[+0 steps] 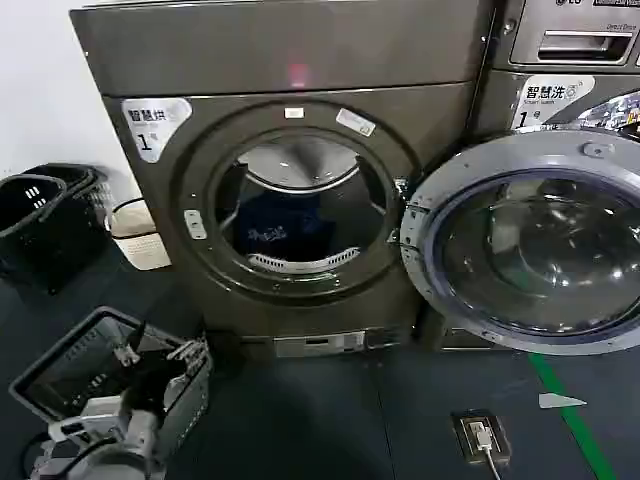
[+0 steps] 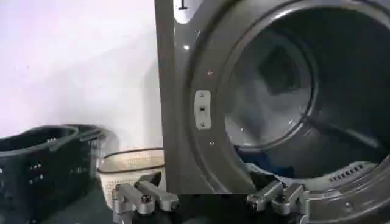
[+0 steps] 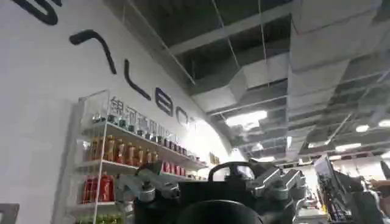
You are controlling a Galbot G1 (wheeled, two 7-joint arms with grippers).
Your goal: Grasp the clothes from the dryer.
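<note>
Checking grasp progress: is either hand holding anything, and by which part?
Nothing is held. The left hand is open outside the dryer; the clothes lie untouched in the drum.

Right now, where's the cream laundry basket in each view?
Head view: cream basket on the floor at the dryer's left side, beside the black baskets.
Left wrist view: low against the dryer's side panel.
Right wrist view: not in it.
Shared landmark: the dryer's door latch plate.

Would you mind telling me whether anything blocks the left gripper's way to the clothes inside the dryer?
Nothing visible does. The dryer door is swung fully open to the right, and the left gripper, open, faces the drum opening where the dark blue clothes lie.
</note>
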